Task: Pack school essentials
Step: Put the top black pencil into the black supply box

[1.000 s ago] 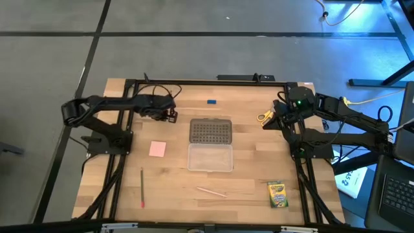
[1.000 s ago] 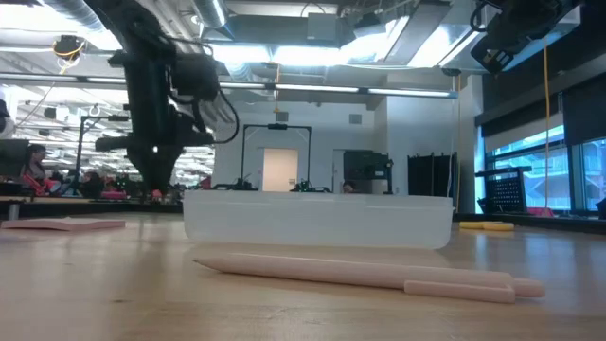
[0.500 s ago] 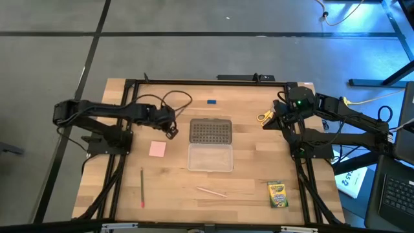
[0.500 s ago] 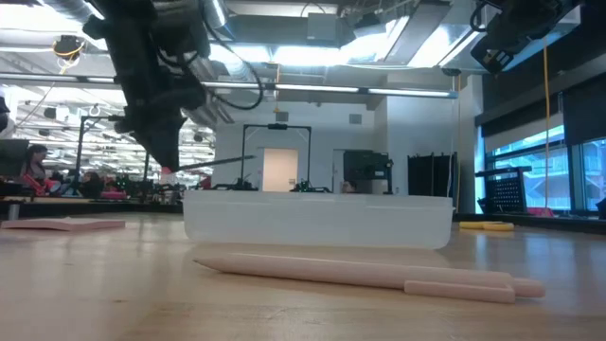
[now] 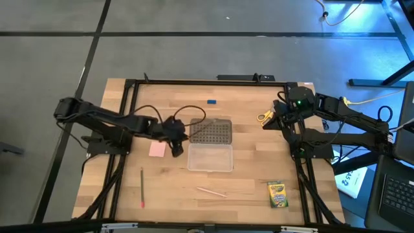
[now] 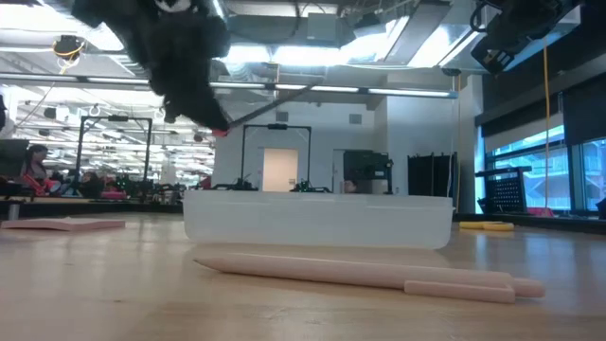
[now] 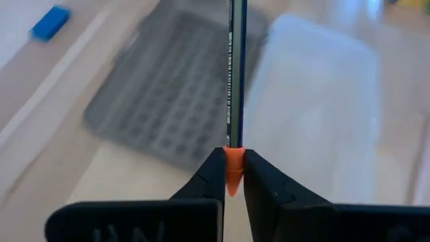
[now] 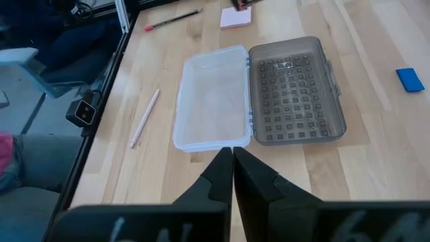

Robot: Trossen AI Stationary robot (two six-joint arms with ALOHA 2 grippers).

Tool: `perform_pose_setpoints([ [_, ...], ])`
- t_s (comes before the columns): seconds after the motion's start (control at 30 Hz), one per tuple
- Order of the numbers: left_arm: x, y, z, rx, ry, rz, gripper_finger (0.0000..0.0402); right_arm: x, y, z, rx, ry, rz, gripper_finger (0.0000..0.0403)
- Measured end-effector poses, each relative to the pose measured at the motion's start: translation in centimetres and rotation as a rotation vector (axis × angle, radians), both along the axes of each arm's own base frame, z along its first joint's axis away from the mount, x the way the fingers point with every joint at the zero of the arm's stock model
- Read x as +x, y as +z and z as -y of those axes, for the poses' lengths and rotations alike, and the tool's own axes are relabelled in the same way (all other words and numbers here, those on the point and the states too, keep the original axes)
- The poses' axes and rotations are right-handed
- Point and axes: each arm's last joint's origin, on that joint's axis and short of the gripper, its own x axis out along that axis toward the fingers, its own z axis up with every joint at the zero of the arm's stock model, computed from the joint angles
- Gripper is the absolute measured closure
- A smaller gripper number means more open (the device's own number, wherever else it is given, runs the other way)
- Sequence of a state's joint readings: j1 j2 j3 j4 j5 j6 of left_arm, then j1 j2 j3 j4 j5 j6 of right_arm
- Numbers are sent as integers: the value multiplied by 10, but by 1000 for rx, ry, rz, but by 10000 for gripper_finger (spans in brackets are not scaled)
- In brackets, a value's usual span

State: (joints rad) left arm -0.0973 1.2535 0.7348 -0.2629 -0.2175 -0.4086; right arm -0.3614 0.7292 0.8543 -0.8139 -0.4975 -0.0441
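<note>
My left gripper (image 5: 176, 137) is shut on a dark pencil (image 7: 235, 67) with an orange eraser end, above the table at the left edge of the open case. The case's grey dotted lid (image 5: 210, 131) lies flat, hinged to its clear tray (image 5: 210, 157). My right gripper (image 8: 232, 158) is shut and empty, raised at the far right beside the yellow-handled scissors (image 5: 263, 118). On the table lie the pink pad (image 5: 157, 149), a green pencil (image 5: 141, 188), a pale pink pen (image 5: 211, 191), the crayon box (image 5: 277, 194) and the blue block (image 5: 211, 101). My left gripper pinches the pencil's orange eraser end (image 7: 233, 156) between its two fingers (image 7: 265, 181). The pencil runs on forward in line with the fingers, over the grey lid. It is lifted clear of the table and, in the low view, its free end (image 6: 308, 91) points upward.
A dark frame rail (image 5: 194, 81) runs along the table's far edge and down both sides. Bare wood lies between the case and the table's near edge. People and equipment show far off in the room behind.
My left gripper has gone from the table's far left toward the case, rightward and nearer, carrying the pencil. It has turned, so the pencil now points toward the grey lid and slants upward.
</note>
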Motion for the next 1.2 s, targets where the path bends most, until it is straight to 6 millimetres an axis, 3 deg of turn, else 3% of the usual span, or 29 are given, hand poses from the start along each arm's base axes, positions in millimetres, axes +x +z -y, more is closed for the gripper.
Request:
perform_pose_setpoints([
  [0.27,32,0,26,44,-155,-26,381,0,0,-1,5,37,14,386],
  [0.5,60,-15,42,16,-247,-102,381,0,1,-3,40,98,33,386],
  [0.83,70,-48,42,15,-246,-219,381,0,1,-3,28,107,37,386],
  [1.2,65,-54,39,51,-215,-298,381,0,1,-3,27,106,37,386],
])
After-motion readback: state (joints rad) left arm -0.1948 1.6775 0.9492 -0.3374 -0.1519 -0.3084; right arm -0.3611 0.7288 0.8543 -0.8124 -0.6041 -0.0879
